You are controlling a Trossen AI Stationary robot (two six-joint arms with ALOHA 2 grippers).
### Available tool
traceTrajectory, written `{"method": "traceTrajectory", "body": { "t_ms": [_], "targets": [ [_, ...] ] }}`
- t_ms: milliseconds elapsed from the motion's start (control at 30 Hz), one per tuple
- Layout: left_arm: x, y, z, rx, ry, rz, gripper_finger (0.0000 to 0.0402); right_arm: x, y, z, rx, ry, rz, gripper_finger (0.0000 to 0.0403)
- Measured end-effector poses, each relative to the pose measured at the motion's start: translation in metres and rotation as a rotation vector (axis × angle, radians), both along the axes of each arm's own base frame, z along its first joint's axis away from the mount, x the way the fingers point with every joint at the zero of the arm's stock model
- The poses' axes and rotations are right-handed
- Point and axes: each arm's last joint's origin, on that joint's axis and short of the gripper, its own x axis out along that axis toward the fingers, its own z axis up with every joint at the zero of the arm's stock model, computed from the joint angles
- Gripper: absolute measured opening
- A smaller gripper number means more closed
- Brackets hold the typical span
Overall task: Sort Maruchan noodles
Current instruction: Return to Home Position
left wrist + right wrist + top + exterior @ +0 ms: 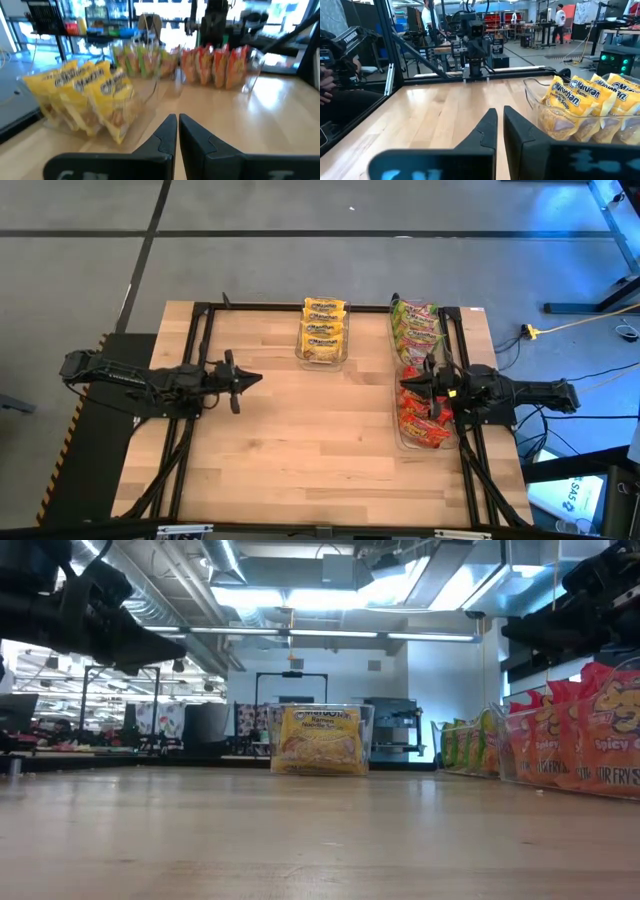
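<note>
Over the table (300, 440), left claw (177, 119) and right claw (499, 112) hang closed, empty, right partly hiding red-orange noodles (420, 430).

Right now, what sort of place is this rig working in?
Probably a robotics lab or workshop: exposed ceiling ducts and strip lights overhead, a bare concrete floor with a yellow cable beside the wooden table, and people standing farther back.
</note>
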Motion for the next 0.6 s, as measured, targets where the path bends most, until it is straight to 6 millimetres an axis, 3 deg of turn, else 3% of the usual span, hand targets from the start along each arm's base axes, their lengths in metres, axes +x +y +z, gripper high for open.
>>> {"method": "traceTrajectory", "body": {
  "t_ms": [600],
  "targets": [
    [0.0, 0.0002, -0.0014, 0.0, 0.015, 0.007, 0.0014, 0.0, 0.0, -0.0003, 0.001, 0.003, 0.0, 0.0005]
  ]
}}
